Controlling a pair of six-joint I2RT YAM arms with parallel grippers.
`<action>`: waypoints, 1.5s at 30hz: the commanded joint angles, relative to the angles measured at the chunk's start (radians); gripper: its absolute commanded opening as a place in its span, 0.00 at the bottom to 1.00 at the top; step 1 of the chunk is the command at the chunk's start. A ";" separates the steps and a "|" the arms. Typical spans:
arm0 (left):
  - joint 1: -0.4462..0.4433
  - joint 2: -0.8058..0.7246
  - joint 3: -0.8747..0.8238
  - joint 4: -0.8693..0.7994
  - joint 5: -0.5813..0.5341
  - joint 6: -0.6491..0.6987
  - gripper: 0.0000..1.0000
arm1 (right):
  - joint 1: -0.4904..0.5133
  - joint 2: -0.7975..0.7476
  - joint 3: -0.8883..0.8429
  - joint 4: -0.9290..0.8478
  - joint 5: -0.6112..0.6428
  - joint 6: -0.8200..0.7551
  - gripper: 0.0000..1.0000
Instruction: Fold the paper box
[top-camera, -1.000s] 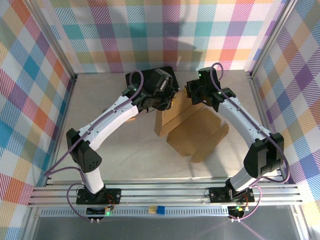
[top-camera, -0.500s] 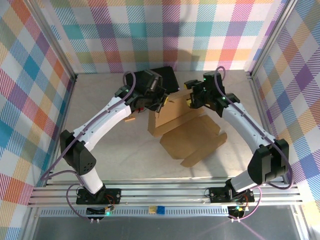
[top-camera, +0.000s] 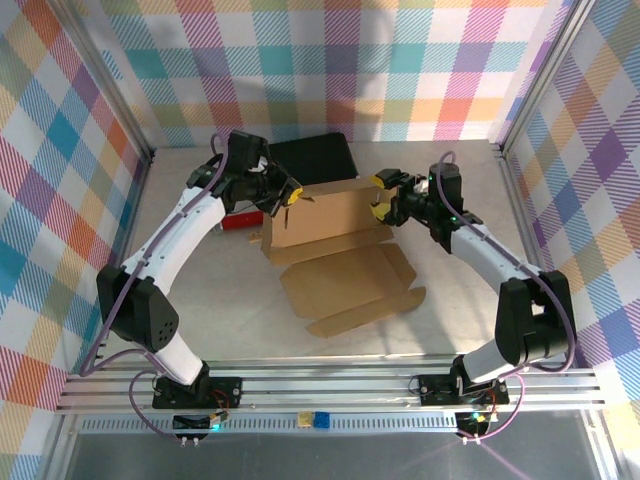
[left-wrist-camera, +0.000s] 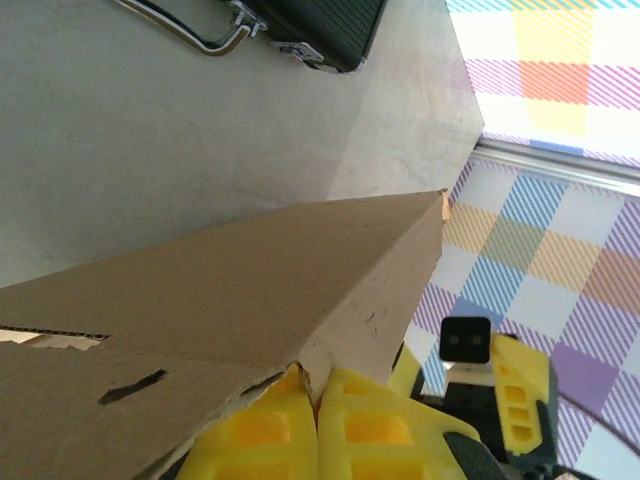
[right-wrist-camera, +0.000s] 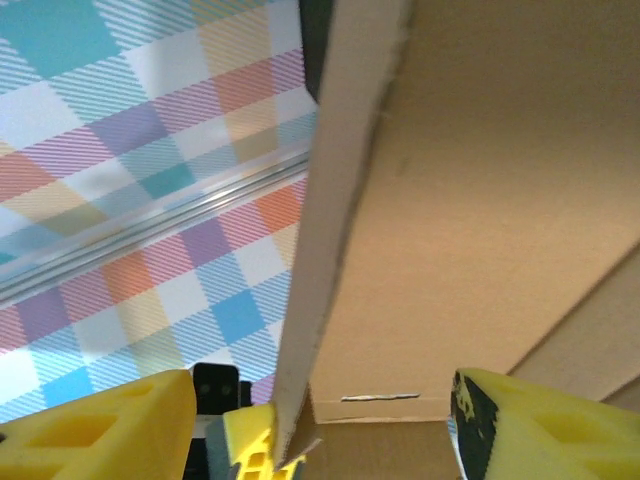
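The right gripper (right-wrist-camera: 320, 425) stands spread wide, its yellow fingers (right-wrist-camera: 100, 425) at the two bottom corners. Between them rises the paper box (right-wrist-camera: 470, 200) - one brown panel seen edge-on, a broad face to its right - clear of both fingers. Behind, the chequered wall (right-wrist-camera: 120, 120) and a metal rail (right-wrist-camera: 150, 240)

A small red thing (top-camera: 236, 222) left of the paper box (top-camera: 330, 215) is too small to identify. The black case (left-wrist-camera: 320, 25) is cut off at the left wrist view's top edge.

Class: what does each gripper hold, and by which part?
Left gripper pinches the paper box by a corner of its raised flap; right gripper is open, holding nothing.
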 joint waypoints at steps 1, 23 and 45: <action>0.018 -0.007 -0.028 0.066 0.091 0.094 0.00 | 0.028 0.071 0.039 0.156 -0.045 0.040 0.62; 0.047 0.049 -0.013 0.102 0.134 0.157 0.00 | 0.070 0.215 0.025 0.425 0.088 0.167 0.27; 0.079 -0.121 -0.007 -0.049 -0.107 0.305 0.70 | 0.139 0.126 -0.011 0.296 0.433 0.197 0.00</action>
